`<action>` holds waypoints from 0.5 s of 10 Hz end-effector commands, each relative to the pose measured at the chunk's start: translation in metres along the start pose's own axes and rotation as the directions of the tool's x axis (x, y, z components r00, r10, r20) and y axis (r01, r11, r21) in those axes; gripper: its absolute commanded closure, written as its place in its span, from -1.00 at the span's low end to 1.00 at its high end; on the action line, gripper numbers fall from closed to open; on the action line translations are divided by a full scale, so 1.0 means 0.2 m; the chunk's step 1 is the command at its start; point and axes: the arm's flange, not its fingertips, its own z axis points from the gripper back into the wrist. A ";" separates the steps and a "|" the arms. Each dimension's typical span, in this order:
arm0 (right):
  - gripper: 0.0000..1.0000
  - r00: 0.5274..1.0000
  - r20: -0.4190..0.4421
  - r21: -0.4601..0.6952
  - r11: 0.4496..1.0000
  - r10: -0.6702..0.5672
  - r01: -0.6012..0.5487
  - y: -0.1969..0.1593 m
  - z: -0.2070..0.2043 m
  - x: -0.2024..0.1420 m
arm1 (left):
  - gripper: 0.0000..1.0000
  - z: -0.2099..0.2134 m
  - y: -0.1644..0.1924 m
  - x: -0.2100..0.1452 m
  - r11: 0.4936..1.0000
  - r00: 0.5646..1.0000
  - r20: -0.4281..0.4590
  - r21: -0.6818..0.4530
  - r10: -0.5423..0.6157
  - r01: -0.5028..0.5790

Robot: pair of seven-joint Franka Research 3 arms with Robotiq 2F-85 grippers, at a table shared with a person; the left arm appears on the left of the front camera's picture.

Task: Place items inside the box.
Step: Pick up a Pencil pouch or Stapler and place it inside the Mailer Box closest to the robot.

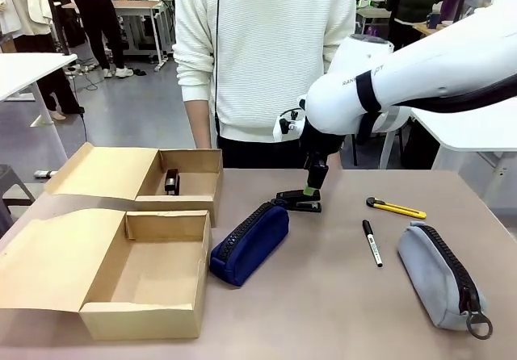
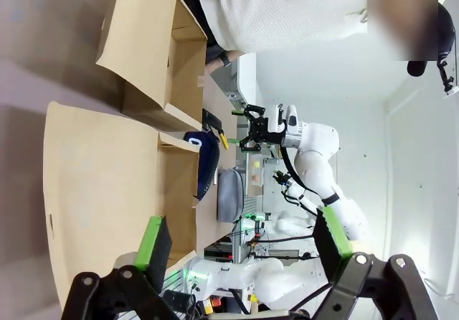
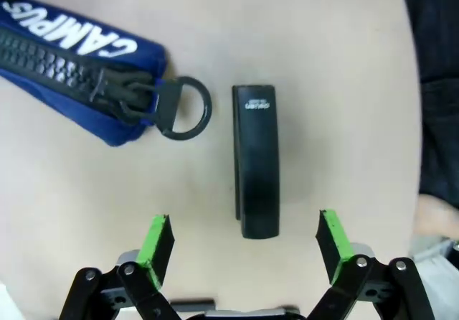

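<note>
A black stapler (image 1: 299, 201) lies on the table just past the navy zip pouch (image 1: 250, 243). My right gripper (image 1: 311, 184) hangs right above this stapler, jaws open. In the right wrist view the stapler (image 3: 257, 158) lies lengthwise between and just ahead of the green pads (image 3: 161, 237), untouched, with the navy pouch (image 3: 72, 54) and its ring pull at the upper left. A black tape dispenser sits inside the far cardboard box (image 1: 194, 160). The near box (image 1: 145, 316) holds nothing. A black marker (image 1: 371, 243) and a grey pouch (image 1: 440, 275) lie at the right. My left gripper (image 2: 242, 241) is open in the air.
A yellow utility knife (image 1: 396, 208) lies beyond the marker. A person in a white sweater (image 1: 258, 53) stands at the far edge, behind the right arm. Both boxes' lids fold out to the left. Bare table lies between the navy pouch and the marker.
</note>
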 end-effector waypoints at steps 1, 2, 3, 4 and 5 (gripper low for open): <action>-1.00 0.999 -0.008 0.059 0.997 0.046 -0.046 -0.09 -0.02 -0.01 | -1.00 0.01 0.00 0.00 1.000 1.000 0.001 -0.014 -0.019 0.019; -1.00 0.998 0.020 0.095 0.993 0.065 -0.067 -0.12 -0.08 -0.03 | -1.00 0.01 0.00 0.00 1.000 1.000 0.001 -0.014 -0.019 0.019; -1.00 0.997 0.026 0.135 0.988 0.069 -0.072 -0.15 -0.14 -0.03 | -1.00 0.01 0.00 0.00 1.000 1.000 0.001 -0.014 -0.019 0.019; -1.00 0.998 0.027 0.164 0.985 0.055 -0.059 -0.16 -0.20 -0.04 | -1.00 0.01 0.00 0.00 1.000 1.000 0.001 -0.014 -0.019 0.019; -1.00 0.998 0.039 0.172 0.983 0.052 -0.058 -0.15 -0.23 -0.05 | -1.00 0.01 0.00 0.00 1.000 1.000 0.001 -0.014 -0.019 0.019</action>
